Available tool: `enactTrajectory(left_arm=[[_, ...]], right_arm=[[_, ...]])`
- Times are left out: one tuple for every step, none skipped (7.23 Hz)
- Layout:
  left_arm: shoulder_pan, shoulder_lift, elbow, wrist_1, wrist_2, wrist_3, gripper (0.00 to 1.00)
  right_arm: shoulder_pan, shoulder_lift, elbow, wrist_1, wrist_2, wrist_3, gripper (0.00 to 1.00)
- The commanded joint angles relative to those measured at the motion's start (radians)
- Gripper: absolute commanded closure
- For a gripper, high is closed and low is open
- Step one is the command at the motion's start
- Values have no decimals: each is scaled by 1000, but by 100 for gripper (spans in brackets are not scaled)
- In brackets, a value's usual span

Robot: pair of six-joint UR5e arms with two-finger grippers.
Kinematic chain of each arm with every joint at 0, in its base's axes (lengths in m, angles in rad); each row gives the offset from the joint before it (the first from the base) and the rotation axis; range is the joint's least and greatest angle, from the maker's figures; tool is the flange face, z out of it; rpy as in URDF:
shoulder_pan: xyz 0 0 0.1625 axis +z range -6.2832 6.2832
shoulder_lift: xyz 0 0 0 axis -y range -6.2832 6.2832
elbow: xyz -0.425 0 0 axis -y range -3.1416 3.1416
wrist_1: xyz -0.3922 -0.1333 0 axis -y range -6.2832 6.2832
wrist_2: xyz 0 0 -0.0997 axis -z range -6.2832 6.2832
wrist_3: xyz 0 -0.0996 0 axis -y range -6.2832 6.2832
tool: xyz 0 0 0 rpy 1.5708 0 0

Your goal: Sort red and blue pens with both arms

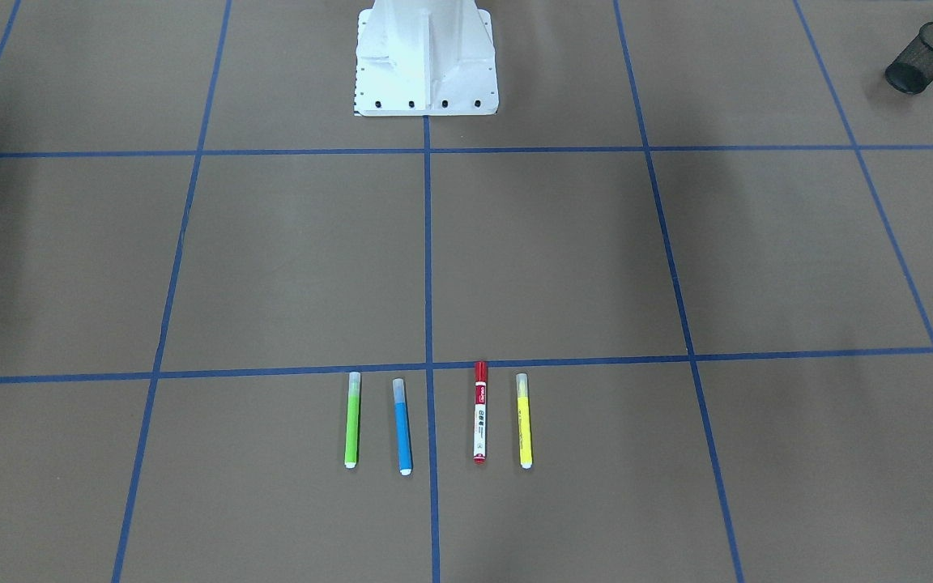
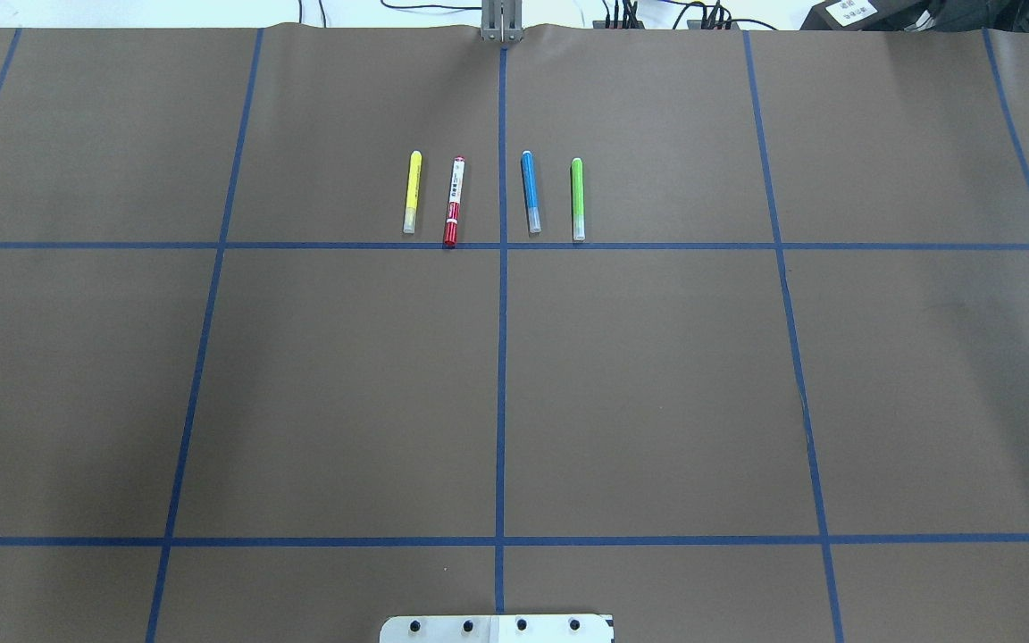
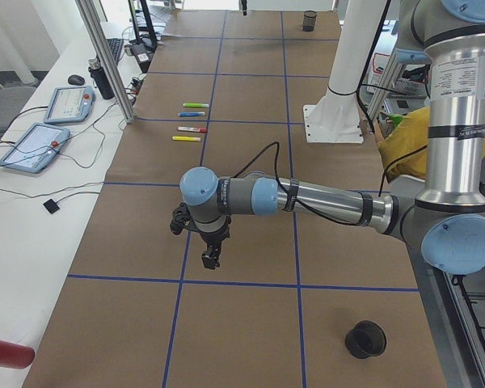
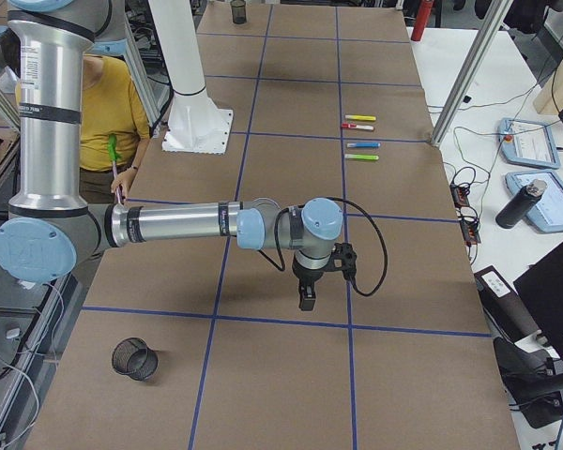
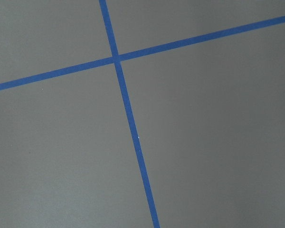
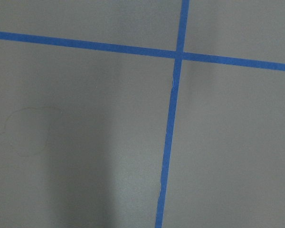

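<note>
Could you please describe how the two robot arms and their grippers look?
Both arms are silver-grey metal tubes linked by rounded joints with pale blue caps. The left arm has a black cable looping to its wrist and a printed label on its upright tube. The right arm has the same build and cable. The left gripper and right gripper are black, with short jaws.

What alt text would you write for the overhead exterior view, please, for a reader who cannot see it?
Four markers lie in a row on the far side of a brown, blue-taped table: yellow marker, red pen, blue pen, green marker, left to right. No arm shows.
</note>
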Motion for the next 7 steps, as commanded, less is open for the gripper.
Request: enactTrajectory(left_arm=[[0,-18,-3,1,-9,-8,0],[1,-19,-2,1,-9,-6,0],[1,-19,-3,1,-6,-3,0],[1,-19,-3,1,-6,-2,0],[1,-19,-5,1,-6,-2,0],[0,-21,-12,-2,-11,-8,0],[1,-22,-41,-10,-14,-11,0]], right_arm=[[0,0,0,0,0,0,0],[0,0,0,0,-2,-3,0],[0,0,17,1,5,-5,0],[0,2,29,2,3,-3,0],[0,8,32,2,0,0,0],[0,23,57,14,5,-3,0],[2,6,60,87,8,-3,0]])
